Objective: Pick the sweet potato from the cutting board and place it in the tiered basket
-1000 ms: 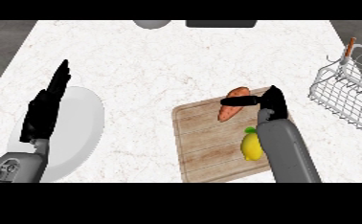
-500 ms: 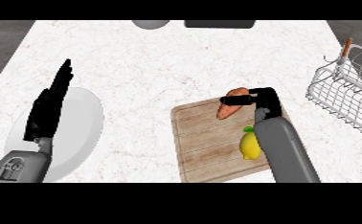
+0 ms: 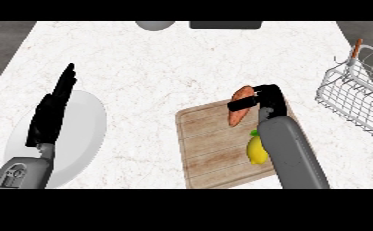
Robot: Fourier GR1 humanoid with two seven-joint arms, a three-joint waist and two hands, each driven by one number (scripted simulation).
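An orange sweet potato (image 3: 239,107) lies on the far part of the wooden cutting board (image 3: 211,146). My right hand (image 3: 265,101) is curled round its right side, with the thumb laid across its middle. The wire tiered basket (image 3: 350,93) stands at the right edge of the counter, apart from the hand. My left hand (image 3: 51,111) rests open at the left, fingers pointing up, over a white plate (image 3: 82,136).
A yellow lemon (image 3: 255,149) lies on the board beside my right forearm. A grey round object (image 3: 154,25) and a dark flat object (image 3: 226,24) sit at the counter's far edge. White marble counter lies between the board and the basket.
My right hand has moved slightly leftward onto the sweet potato, and its fingers and thumb have closed round it. The left hand has not moved.
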